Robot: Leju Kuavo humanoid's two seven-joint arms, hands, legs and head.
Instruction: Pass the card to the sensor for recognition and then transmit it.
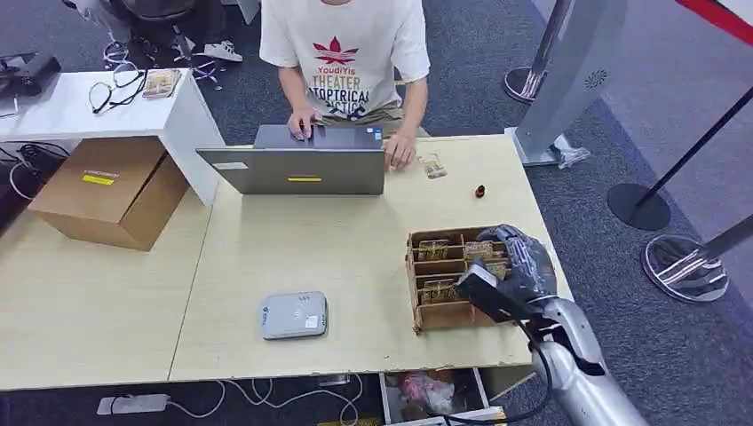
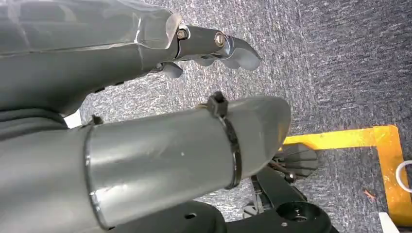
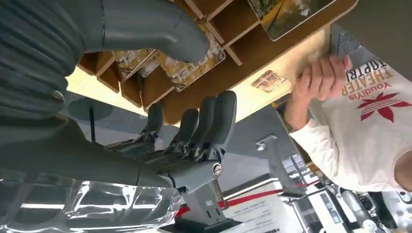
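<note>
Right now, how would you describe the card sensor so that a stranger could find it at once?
Start at the light wooden table where a person types on a laptop. The sensor lies flat near the table's front edge, left of the wooden card rack. It is the only grey, rounded, flat pad there; the right hand is over the rack, not over it.

Sensor (image 1: 294,315) left of card rack (image 1: 441,280), in front of laptop (image 1: 296,166).

Pale wooden table (image 1: 293,257) on grey carpet (image 1: 622,133); white side desk (image 1: 133,115).
</note>
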